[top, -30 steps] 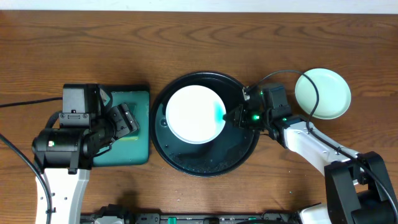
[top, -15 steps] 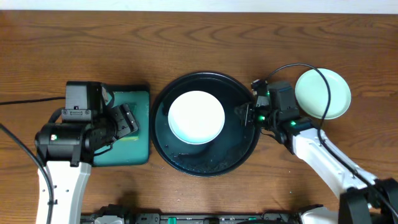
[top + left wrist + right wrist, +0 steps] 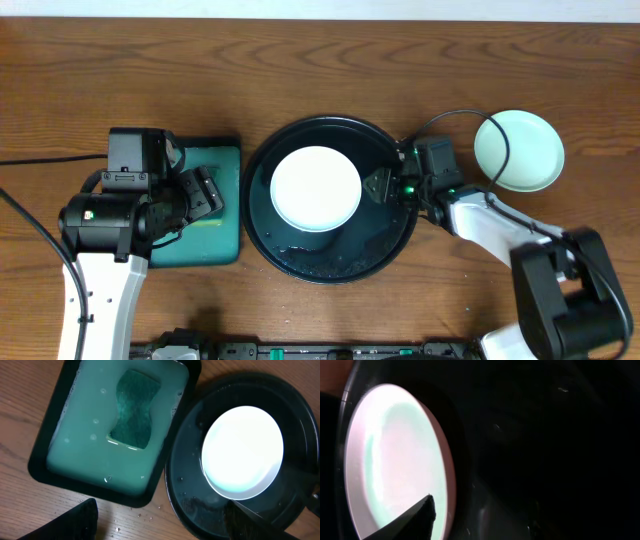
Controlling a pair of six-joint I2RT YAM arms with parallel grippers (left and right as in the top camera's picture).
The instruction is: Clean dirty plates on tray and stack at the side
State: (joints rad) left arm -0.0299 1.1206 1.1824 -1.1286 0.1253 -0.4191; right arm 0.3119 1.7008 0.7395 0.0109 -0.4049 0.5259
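Black round raised-rim tray (image 3: 330, 262), overhead, is holding one white round plate (image 3: 315, 188); one pale mint plate (image 3: 518, 150) is lying aside, so nothing is stacked yet. Left wrist: left gripper (image 3: 160, 510) is hanging spread, empty, over a rectangular black tray (image 3: 45, 467) holding milky teal liquid (image 3: 80, 445) and a green sponge (image 3: 134, 410). Right wrist: one dark fingertip (image 3: 415, 517) of the right gripper (image 3: 380, 187) is hovering beside the white plate; spread or not, I cannot tell.

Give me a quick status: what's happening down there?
Left gripper open over tray of teal liquid. Right gripper open beside white plate, not holding. Plate sits in black tray. Nothing blocking.
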